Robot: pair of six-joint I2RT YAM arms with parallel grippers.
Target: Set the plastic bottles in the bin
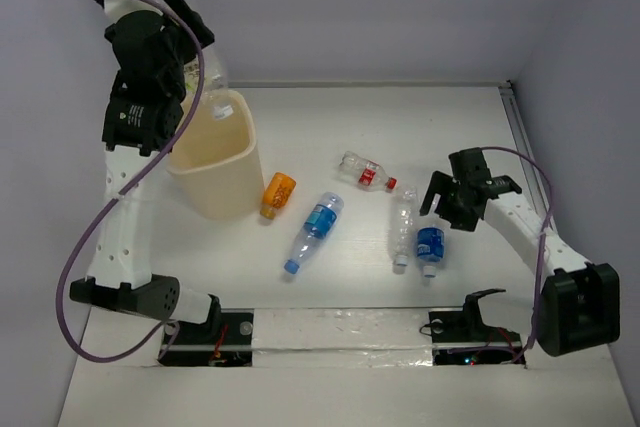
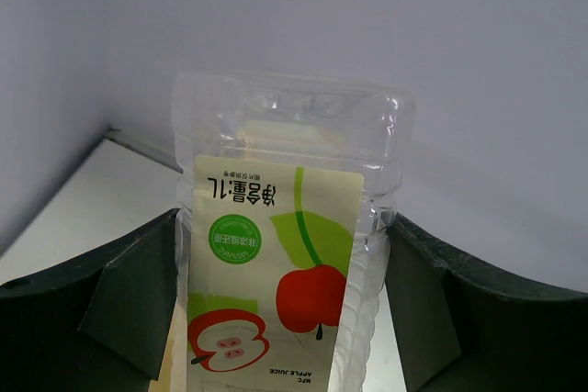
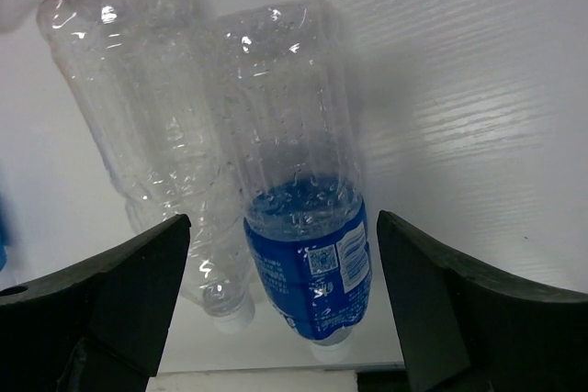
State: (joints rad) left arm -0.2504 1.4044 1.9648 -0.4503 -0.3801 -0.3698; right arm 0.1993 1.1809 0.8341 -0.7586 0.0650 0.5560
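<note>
While L fingers (image 2: 119, 309) grip juice bottle (image 2: 285, 254), clear bottle (image 3: 147, 107) touches blue-label bottle (image 3: 303, 181).

A bottle (image 2: 276, 135) is hanging in the left tool (image 2: 285, 305) above the bin (image 1: 215, 197); five more bottles (image 1: 315, 230) are lying right of it.

A white table (image 1: 330, 127) meets pale grey walls (image 1: 400, 7), with a metal rail (image 1: 522, 132) along its right edge.
</note>
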